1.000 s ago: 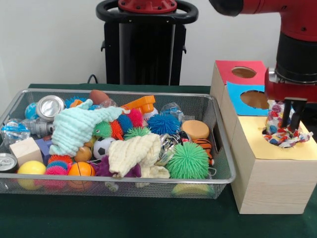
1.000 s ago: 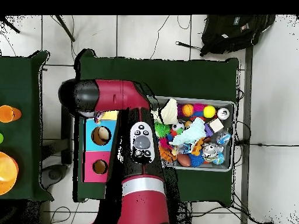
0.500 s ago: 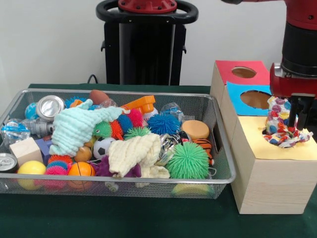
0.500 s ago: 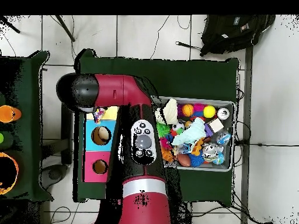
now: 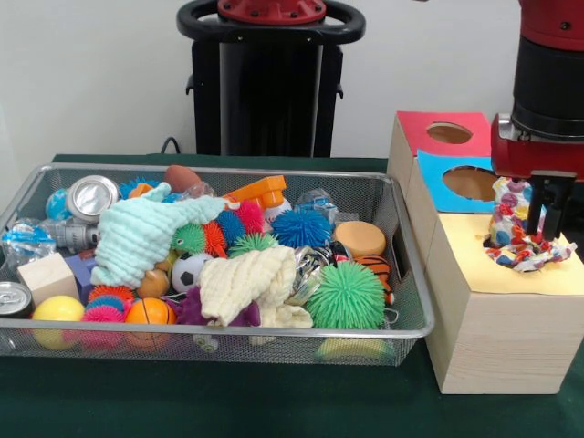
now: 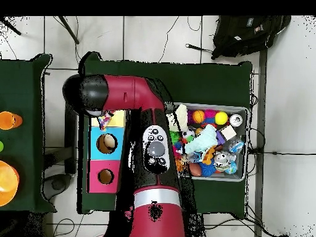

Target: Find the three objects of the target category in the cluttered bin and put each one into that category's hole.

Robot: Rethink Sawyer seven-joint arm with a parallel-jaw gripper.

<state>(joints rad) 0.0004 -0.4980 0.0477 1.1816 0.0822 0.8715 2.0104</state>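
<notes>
Patterned cloth [image 5: 518,239]: white with coloured dots, bunched upright over the hole of the yellow-topped box [image 5: 497,315], its lower folds spread on the yellow panel and partly sunk into the opening. In the overhead view it shows as a small speckled scrap [image 6: 106,118] at the edge of the yellow panel.

Claw [image 5: 542,208]: directly beside and above the cloth, its dark fingers [image 5: 550,205] hanging down against the cloth's right side. Whether the fingers pinch the cloth or stand free of it cannot be told.

Arm [image 6: 142,133]: red and black; in the front view the wrist descends vertically over the yellow box. From overhead it rises from the base, bends at an elbow and reaches sideways across to the boxes.

Neighbouring boxes: blue-topped box [image 5: 465,182] and red-topped box [image 5: 447,133], each with a round hole, ranged behind the yellow one.

Wire bin [image 5: 401,274]: on the green counter [image 5: 228,401], just beside the boxes, heaped with spiky balls, cloths, cans and sports balls.
</notes>
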